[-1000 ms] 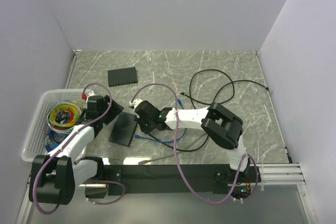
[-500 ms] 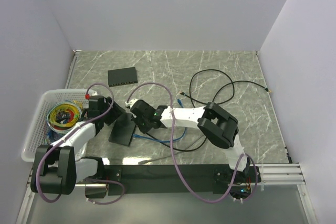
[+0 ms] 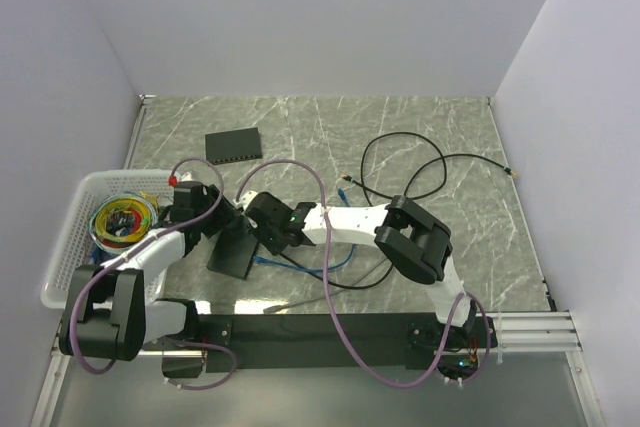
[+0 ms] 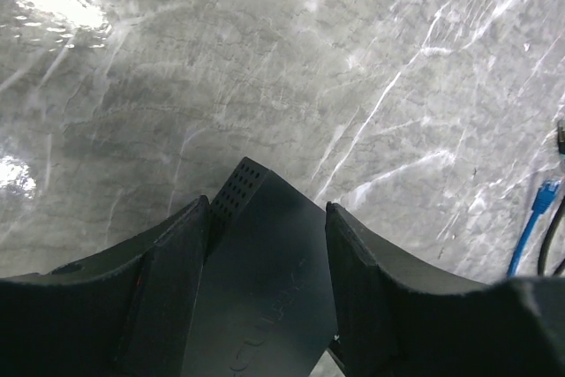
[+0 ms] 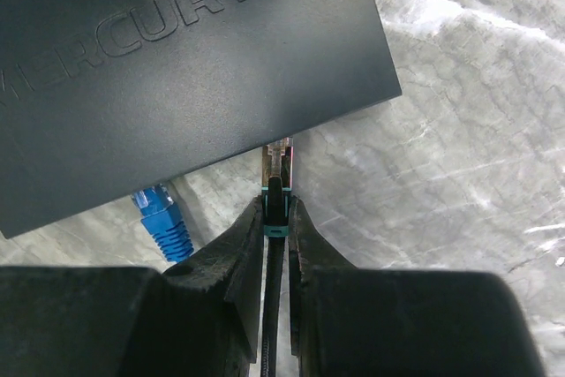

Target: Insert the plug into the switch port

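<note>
switch (image 5: 177, 59) ports unseen, its left side cropped

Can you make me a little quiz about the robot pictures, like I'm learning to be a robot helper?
1. True or false: the right pincer is shut on a plug.
2. What colour is the loose plug lying by the black switch? A) red B) blue C) yellow
3. Fill the gap: the white basket of coloured cables sits on the robot's ____ side.
Key: 1 true; 2 B; 3 left.
</note>
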Controlling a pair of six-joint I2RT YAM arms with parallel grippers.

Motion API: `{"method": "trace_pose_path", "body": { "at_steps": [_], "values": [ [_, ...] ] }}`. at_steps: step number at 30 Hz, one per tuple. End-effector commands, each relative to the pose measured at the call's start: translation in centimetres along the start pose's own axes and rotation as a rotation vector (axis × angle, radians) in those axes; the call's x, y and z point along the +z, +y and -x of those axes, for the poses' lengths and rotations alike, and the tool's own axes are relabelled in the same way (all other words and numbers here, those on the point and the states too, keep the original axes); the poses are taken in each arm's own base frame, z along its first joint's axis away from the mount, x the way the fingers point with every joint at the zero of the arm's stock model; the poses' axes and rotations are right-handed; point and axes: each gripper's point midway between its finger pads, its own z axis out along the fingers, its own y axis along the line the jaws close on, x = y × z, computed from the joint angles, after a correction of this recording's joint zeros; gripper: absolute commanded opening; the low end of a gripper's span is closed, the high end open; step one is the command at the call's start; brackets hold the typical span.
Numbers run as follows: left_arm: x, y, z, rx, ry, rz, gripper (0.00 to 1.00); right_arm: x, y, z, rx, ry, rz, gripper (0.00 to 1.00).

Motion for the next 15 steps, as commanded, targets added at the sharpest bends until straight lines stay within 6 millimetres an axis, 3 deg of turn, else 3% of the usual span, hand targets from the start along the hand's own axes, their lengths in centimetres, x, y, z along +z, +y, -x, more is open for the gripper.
{"method": "trace_pose_path", "body": {
  "at_steps": [1, 6, 15],
  "values": [
    [0.1, -2.2, -0.6, 0.044, 0.042, -0.066, 0.60, -0.8, 0.2, 2.3, -0.061, -0.077, -0.006, 0.00],
    [0.0, -2.6, -1.5, 0.064, 0.060, -0.073, 0.58, -2.0, 0.7, 3.8, -0.092, -0.155, 0.026, 0.00],
    [-0.8, -2.7, -2.7, 0.060, 0.066, -0.094, 0.58, -1.8, 1.7, 5.6, -0.122, -0.188, 0.070, 0.00]
  ]
}}
